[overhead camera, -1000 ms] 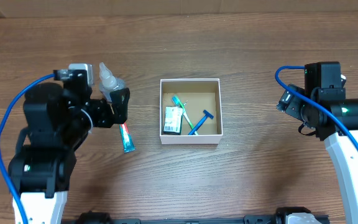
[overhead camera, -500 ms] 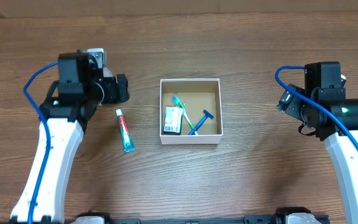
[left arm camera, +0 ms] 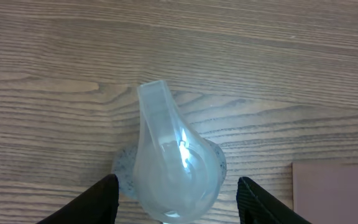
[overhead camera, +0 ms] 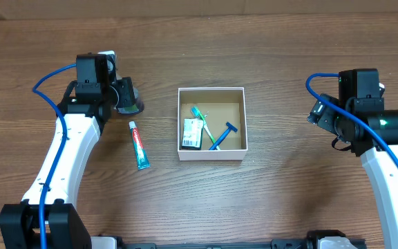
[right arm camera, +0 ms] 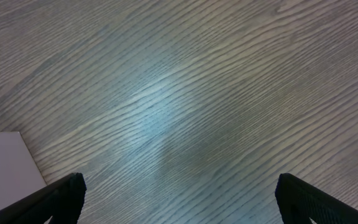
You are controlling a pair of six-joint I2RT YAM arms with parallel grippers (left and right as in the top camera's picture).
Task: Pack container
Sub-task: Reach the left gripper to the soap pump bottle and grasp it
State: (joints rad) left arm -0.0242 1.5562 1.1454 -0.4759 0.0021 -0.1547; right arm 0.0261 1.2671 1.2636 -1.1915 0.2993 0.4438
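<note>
Bottle (left arm camera: pixel 174 171) inside spread left hand (left arm camera: pixel 178 202), left of container (overhead camera: pixel 179 124) rim.

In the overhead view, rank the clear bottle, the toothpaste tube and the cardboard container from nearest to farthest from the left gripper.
1. Clear bottle: directly under the left gripper, between its open fingers.
2. Toothpaste tube: lying on the table, just toward the robot's side of the gripper.
3. Container: farthest, mid-table, off to the gripper's right.
</note>
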